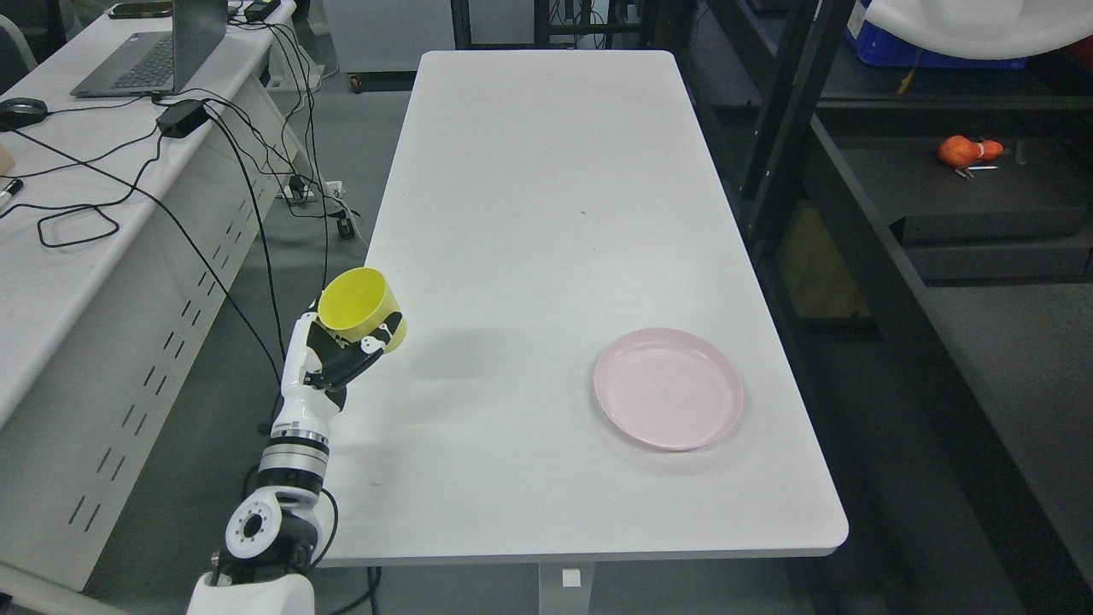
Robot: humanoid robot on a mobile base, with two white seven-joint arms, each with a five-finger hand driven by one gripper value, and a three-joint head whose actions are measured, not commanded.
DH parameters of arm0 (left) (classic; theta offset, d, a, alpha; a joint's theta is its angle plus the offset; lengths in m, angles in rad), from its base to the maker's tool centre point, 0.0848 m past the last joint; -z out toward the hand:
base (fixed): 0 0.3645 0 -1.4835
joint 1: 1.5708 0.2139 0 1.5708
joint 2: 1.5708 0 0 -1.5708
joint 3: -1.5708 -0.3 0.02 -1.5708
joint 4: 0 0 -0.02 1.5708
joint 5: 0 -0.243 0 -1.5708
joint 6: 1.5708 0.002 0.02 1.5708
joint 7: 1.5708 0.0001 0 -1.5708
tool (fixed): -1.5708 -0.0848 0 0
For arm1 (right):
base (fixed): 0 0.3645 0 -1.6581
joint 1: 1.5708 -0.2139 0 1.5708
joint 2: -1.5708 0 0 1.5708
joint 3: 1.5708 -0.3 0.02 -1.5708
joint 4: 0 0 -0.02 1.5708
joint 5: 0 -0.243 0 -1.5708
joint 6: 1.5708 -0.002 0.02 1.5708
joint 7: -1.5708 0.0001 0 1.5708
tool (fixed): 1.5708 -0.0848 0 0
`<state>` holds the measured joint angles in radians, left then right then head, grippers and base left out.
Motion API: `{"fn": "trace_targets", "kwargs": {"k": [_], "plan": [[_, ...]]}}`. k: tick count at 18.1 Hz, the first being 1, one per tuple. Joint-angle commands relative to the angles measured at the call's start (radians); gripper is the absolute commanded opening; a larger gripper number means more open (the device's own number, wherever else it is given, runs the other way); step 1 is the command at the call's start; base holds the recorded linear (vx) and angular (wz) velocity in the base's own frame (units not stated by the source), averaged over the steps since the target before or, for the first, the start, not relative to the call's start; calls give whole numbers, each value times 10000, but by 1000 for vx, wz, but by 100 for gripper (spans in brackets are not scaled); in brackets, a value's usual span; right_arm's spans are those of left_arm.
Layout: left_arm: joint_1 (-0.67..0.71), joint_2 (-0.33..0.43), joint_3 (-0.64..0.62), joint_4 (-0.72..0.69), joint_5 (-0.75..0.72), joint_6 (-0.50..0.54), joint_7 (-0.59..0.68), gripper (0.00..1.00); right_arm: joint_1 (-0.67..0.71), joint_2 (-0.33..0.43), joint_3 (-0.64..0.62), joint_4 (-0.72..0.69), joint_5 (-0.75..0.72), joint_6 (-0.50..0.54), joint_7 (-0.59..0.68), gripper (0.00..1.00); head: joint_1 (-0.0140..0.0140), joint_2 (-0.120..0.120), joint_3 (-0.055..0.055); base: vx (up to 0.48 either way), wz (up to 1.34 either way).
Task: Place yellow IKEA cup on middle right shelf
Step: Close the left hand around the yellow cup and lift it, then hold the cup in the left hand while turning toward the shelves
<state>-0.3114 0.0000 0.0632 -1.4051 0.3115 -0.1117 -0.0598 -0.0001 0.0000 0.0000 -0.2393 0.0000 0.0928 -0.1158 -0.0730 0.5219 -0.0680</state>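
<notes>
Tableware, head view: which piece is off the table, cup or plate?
The yellow cup. The left robot hand grips it, tilted, at the white table's left edge. The pink plate lies flat on the table, untouched.

I saw a bright, even light from above. The white table (546,213) was lit well and had no strong glare. A soft grey shadow lay on it just right of the yellow cup (361,309). A thin shadow sat under the near edge of the pink plate (668,399). The right side with the dark shelf (939,196) was much dimmer. The picture was sharp, only a little grainy.
</notes>
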Motion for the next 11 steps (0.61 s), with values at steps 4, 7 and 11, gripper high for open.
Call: {"fn": "trace_targets", "kwargs": {"k": [4,7,11], "plan": [[645,175,-110,-2164,106,28,-15,0,139,-175,169,0,-245,8,-8,99,0,0,0,0,0],[660,175,-126,-2209,106,43,-15,0,139,-175,169,0,-245,8,-8,99,0,0,0,-65,29],[675,175,-125,-2348,106,89,-15,0,139,-175,169,0,-245,8,-8,99,0,0,0,-123,25]]}}
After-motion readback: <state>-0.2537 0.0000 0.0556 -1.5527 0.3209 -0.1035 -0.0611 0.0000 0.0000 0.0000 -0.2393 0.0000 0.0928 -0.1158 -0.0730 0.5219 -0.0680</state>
